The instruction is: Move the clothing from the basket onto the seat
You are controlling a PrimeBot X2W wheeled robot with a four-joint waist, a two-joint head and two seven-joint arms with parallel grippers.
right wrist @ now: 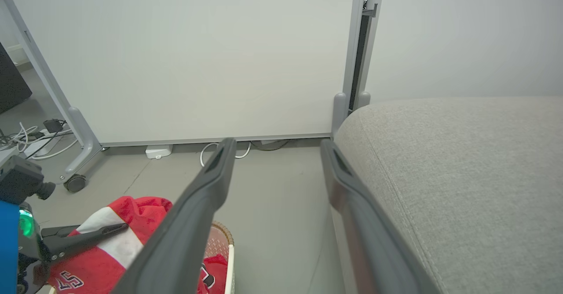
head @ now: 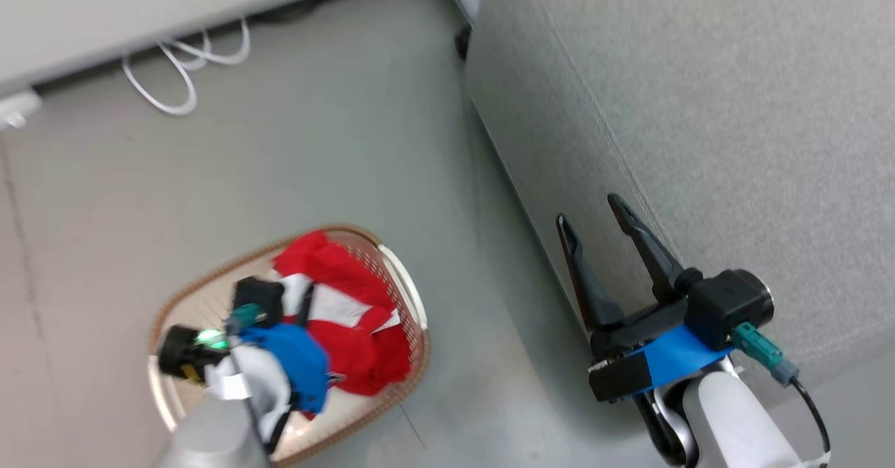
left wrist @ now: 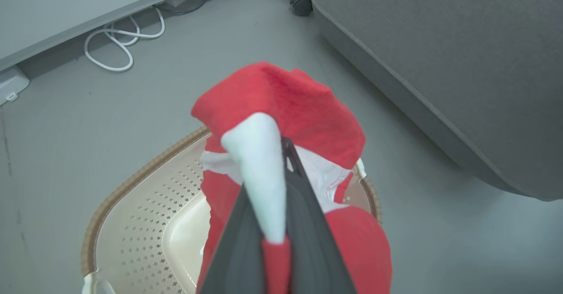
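Observation:
The red clothing [left wrist: 303,105] with white trim is pinched between my left gripper [left wrist: 283,142] fingers, which are shut on a fold of it held above the cream basket [left wrist: 132,184]. The garment's lower part hangs down into the basket [head: 412,293]. In the head view the clothing [head: 349,314] lies bunched under that gripper [head: 308,300]. My right gripper [head: 591,213] stands open and empty beside the front edge of the grey seat [head: 734,104]. The right wrist view shows its fingers [right wrist: 277,144] apart, the seat [right wrist: 462,175] on the right, and lettered red clothing [right wrist: 132,215] at lower left.
A white cable [head: 185,69] loops on the grey floor by a pale wall panel. A dark caster wheel [left wrist: 301,4] sits near the seat's far corner. A white power block [head: 17,108] lies at the far left. Bare floor separates basket and seat.

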